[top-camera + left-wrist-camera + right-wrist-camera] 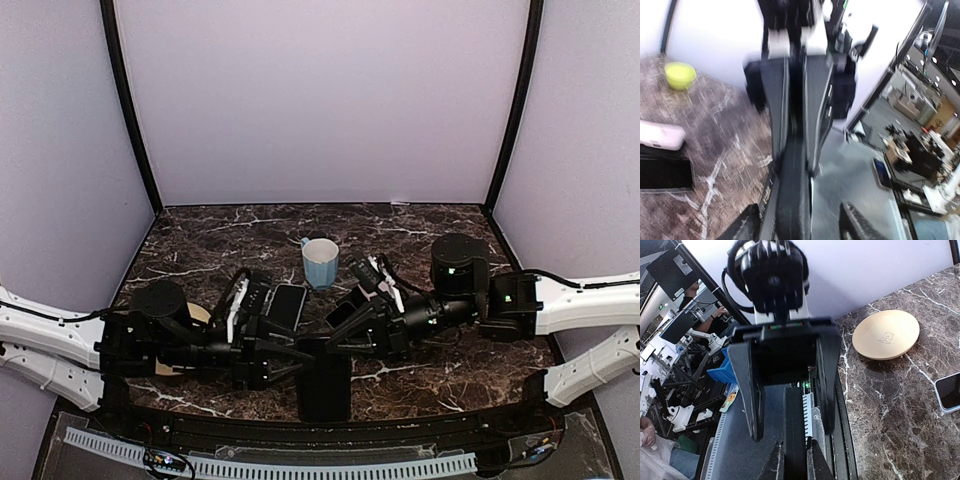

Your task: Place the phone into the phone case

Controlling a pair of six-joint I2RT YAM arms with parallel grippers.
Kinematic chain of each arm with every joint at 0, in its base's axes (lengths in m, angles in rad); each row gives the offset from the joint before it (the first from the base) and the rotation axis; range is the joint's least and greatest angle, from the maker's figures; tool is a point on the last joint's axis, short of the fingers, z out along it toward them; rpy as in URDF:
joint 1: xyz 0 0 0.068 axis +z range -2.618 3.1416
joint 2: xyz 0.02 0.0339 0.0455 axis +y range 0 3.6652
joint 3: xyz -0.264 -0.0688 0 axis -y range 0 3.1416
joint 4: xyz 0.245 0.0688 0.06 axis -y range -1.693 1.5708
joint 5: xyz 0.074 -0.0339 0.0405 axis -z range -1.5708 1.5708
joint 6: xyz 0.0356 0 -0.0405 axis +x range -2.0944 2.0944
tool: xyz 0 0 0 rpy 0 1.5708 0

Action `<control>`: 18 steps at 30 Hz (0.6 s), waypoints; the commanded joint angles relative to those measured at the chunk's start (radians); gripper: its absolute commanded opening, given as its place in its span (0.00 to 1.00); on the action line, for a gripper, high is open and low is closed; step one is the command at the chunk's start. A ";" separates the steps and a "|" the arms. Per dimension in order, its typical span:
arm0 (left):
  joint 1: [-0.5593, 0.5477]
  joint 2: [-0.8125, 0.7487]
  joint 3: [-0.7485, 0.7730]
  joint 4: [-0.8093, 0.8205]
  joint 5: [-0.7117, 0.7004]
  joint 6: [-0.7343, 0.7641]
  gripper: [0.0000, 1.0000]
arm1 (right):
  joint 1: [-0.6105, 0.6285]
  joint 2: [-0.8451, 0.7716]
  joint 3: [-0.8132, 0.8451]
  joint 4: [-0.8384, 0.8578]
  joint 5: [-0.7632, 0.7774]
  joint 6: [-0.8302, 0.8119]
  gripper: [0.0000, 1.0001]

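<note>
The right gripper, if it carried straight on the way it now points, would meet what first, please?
Past the dark slab that the right gripper pinches edge-on, probably the left gripper, whose open fingers flank the slab's far end directly ahead; depth is hard to judge.

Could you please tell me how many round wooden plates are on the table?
1: the round tan wooden plate lies on the dark marble table at its left side, partly under the left arm. The arms could hide others.
</note>
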 commanded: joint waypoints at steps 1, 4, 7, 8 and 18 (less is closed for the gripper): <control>0.000 -0.081 -0.033 0.001 -0.098 0.025 0.41 | 0.004 -0.014 0.017 0.080 -0.046 0.000 0.00; 0.000 -0.086 -0.025 -0.031 -0.090 0.031 0.20 | 0.003 -0.002 0.024 0.084 -0.064 0.002 0.00; 0.002 -0.078 -0.011 -0.043 -0.077 0.040 0.19 | 0.004 0.001 0.029 0.095 -0.079 0.008 0.00; 0.002 -0.072 -0.008 -0.047 -0.075 0.040 0.23 | 0.003 -0.001 0.030 0.099 -0.082 0.010 0.00; 0.002 0.010 0.010 -0.008 0.017 0.029 0.17 | 0.004 0.000 0.034 0.117 -0.078 0.013 0.00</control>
